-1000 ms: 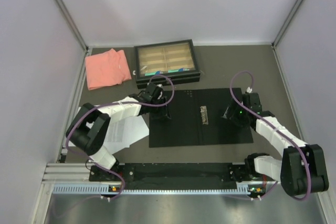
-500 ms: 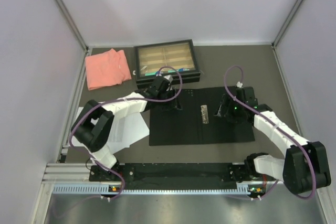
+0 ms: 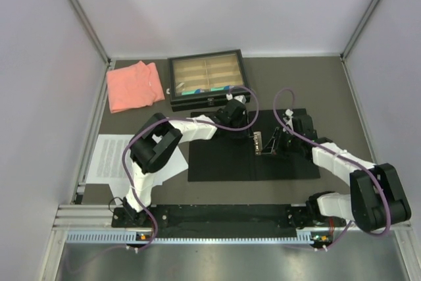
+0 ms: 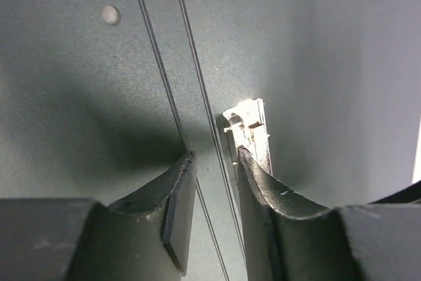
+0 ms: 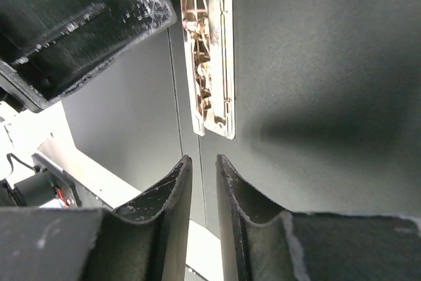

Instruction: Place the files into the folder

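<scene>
We see the folder [image 3: 220, 162] lying open mid-table, black inside up. The files [image 3: 112, 156] lie just left of it, partly hidden by the left arm. At its metal clip [image 5: 210, 51], the left gripper [image 4: 216, 156] and right gripper [image 5: 202, 159] are narrowly parted and empty. The tray [image 3: 172, 83] and pink cloth [image 3: 135, 85] lie behind.

Top view bright, even, sharp. Wrist views dim, soft shadows on folder [image 4: 99, 97]; clip [image 4: 253, 126] glares; left pincer fingers [image 4: 177, 208] blurred.

Right tool [image 5: 200, 162], fingers narrowly parted, over the matte black inside of the folder [image 5: 316, 64]. Metal clip [image 5: 209, 51] at 12 o'clock; black casing [image 5: 72, 24], possibly the other arm's, at 10 o'clock.
</scene>
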